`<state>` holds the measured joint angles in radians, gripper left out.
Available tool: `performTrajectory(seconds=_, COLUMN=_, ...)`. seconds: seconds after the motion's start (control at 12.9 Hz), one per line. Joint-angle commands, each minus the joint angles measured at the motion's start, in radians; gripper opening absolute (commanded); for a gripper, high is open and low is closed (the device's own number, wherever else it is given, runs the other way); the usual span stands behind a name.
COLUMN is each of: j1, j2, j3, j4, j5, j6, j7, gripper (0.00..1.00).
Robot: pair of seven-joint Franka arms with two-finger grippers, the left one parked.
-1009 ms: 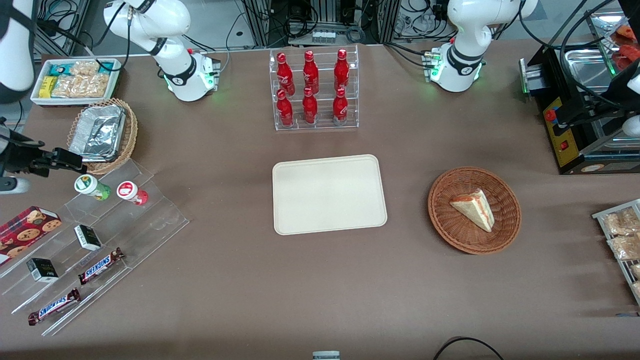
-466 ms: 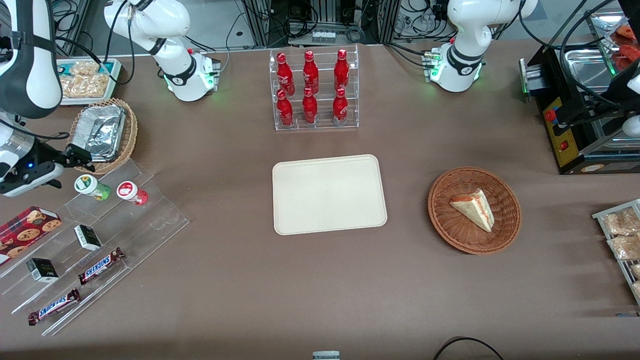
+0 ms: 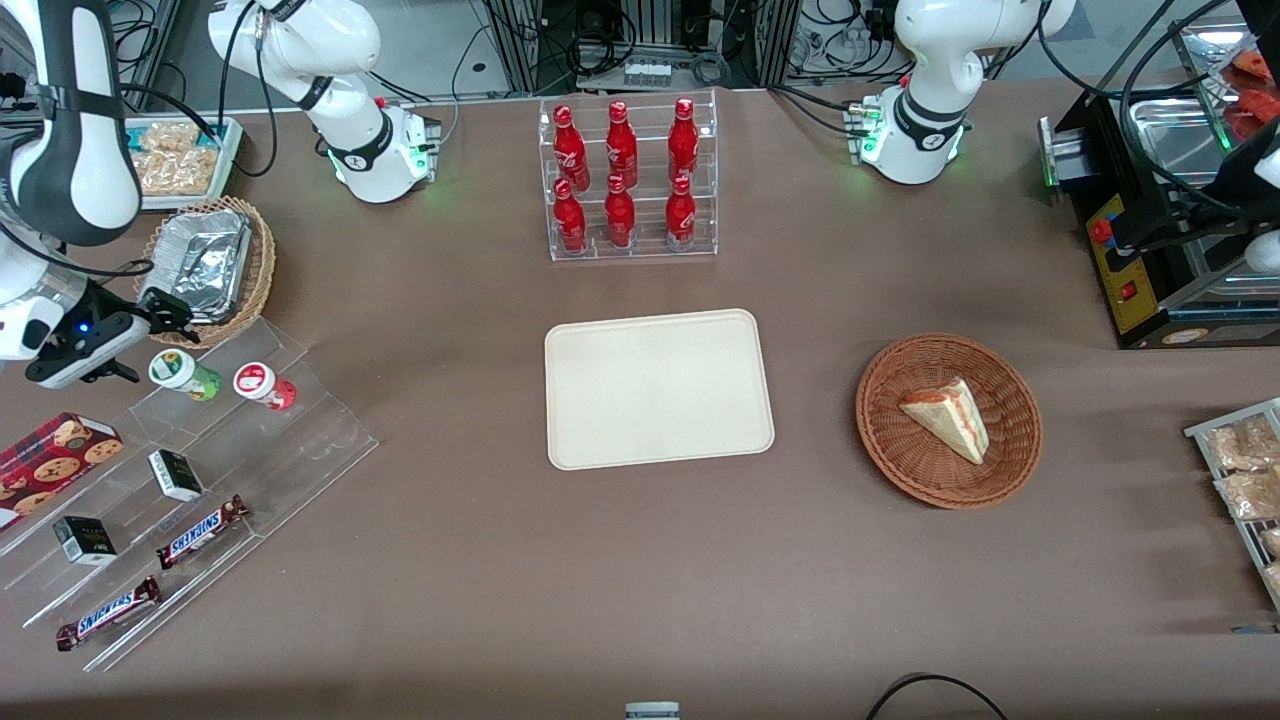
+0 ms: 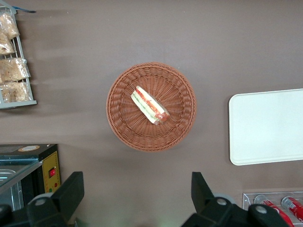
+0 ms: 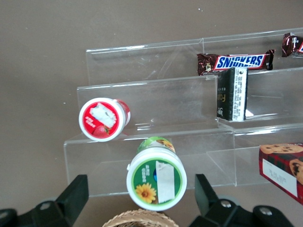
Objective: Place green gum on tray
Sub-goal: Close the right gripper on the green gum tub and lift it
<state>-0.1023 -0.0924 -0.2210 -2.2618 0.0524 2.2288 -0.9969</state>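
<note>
Spread wide with nothing between them, the jaws of the gripper [image 5: 142, 201] hang well above the green gum [image 5: 156, 177], one black finger [image 5: 71, 194] to each side of it and neither touching. In the front view the gripper [image 3: 150, 325] sits at the working arm's end of the bench [image 3: 480, 560], between the wicker basket [image 3: 262, 262] and the gum.

The green gum [image 3: 183, 373] is a small round bottle with a white lid bearing a green label and a sunflower mark. It stands on the highest step of a clear stepped acrylic rack [image 3: 300, 440], just beside the red gum [image 3: 264, 385], a matching bottle with a strawberry on its lid [image 5: 102, 119]. Lower steps, nearer the front camera, hold two small dark boxes [image 3: 176, 474] and two Snickers bars [image 3: 200, 531]. A red cookie box [image 3: 55, 455] stands on the rack's highest step.

The basket holds a crinkled silver foil tray [image 3: 197, 264]. The tray [image 3: 658, 388], smooth cream plastic with rounded corners and a low rim, lies flat at mid-bench, well apart from the gum. A clear rack of six red cola bottles [image 3: 625, 180] stands farther from the camera than the tray. Toward the parked arm's end, a second round brown wicker basket [image 3: 890, 440] holds a wrapped sandwich wedge [image 3: 945, 416].
</note>
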Motion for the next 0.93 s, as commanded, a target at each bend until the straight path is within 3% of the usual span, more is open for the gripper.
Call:
performTrajectory(seconds=0.0, j1=-0.001, j2=-0.004, j3=-0.006, j4=-0.028, j5=0.006, j6=0.061, j7=-0.045, gripper=1.0)
performTrajectory(seconds=0.7, j1=-0.004, j2=0.043, j3=-0.009, j4=-0.028, j5=0.004, j6=0.109, j7=-0.046, gripper=0.99)
performTrajectory(seconds=0.78, j1=-0.004, j2=0.045, j3=-0.009, j4=-0.028, j5=0.004, j6=0.108, j7=-0.046, gripper=0.99)
performTrajectory(seconds=0.85, j1=-0.004, j2=0.048, j3=-0.009, j4=-0.028, j5=0.003, j6=0.107, j7=-0.046, gripper=0.91)
